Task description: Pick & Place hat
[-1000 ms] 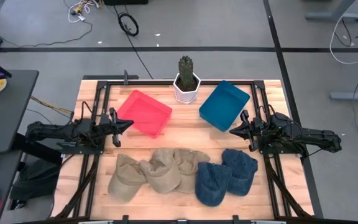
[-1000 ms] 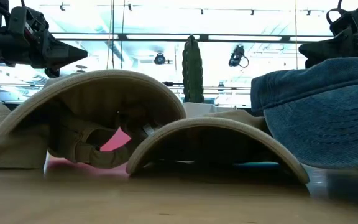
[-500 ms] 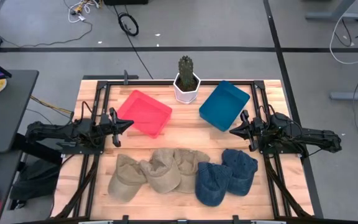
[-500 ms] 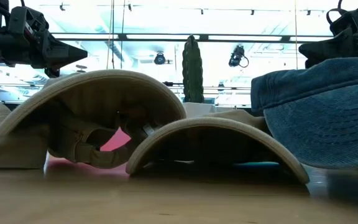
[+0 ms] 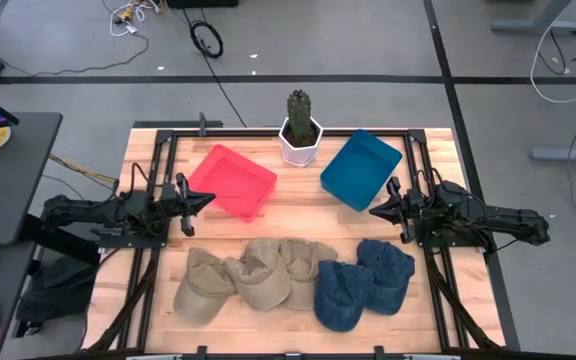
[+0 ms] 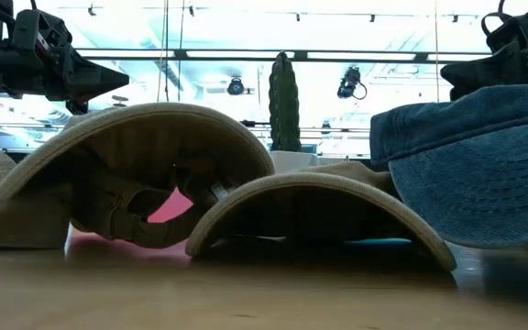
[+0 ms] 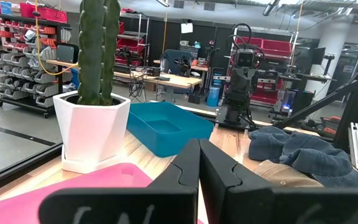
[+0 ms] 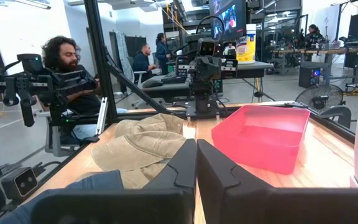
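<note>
Wooden planks make up the table (image 5: 288,215), framed by black rails, with grey workshop floor all around. Taking the table's centre as the dial, a red tray (image 5: 231,181) sits at about eleven o'clock, a blue tray (image 5: 360,168) at one, and a white pot with a cactus (image 5: 300,128) at twelve between them. Five hats lie in an overlapping row from seven to five o'clock: three tan caps (image 5: 251,272) touching one another, then two denim caps (image 5: 364,281) just beside them. They look light, soft and floppy; the crowns will likely crumple under a pinch, while the curved brims look stiffer and would give a surer hold. Left gripper (image 5: 209,198) waits at nine o'clock, fingers pressed together and holding nothing. Right gripper (image 5: 374,211) waits at three o'clock, likewise closed and empty. Both hover well apart from the hats.
</note>
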Available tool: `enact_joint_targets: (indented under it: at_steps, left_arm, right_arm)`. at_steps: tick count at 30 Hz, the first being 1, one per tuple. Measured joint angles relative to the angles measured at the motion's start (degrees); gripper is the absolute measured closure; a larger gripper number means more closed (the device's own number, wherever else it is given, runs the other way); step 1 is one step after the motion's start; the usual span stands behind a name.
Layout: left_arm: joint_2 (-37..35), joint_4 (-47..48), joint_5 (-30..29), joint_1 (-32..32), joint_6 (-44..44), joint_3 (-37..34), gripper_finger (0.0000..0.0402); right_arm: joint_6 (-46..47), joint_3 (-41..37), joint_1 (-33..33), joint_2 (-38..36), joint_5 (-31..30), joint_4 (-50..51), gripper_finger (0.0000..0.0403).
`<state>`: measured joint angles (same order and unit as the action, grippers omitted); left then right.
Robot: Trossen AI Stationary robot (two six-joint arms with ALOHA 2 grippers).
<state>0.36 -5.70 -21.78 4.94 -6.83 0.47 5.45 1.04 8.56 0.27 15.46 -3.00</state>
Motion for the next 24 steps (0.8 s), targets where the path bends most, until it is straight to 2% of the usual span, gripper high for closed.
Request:
enact_joint_targets:
  at_steps: [11,17,20,22,24]
  left_arm:
    - [0.00,-0.01,0.00,-0.01,0.00,0.00,0.0396]
    - [0.00,-0.02,0.02,-0.01,-0.02,0.00,0.0396]
    - [0.00,-0.02,0.01,0.00,-0.01,0.00,0.0396]
    - [0.00,-0.01,0.01,0.00,-0.01,0.00,0.0396]
    - [0.00,0.00,0.00,0.01,0.00,0.00,0.0396]
  right_arm:
    - [-0.24,0.00,-0.02,0.02,-1.43,-6.03,0.0387]
    - [6.51,0.00,-0.02,0.02,-1.54,-17.11,0.0387]
    - [11.01,0.00,0.07,0.04,-2.33,-25.93,0.0387]
    - [13.17,0.05,0.11,0.00,-5.23,-33.23,0.0387]
    - [13.57,0.09,0.09,-0.02,-10.59,-38.54,0.0387]
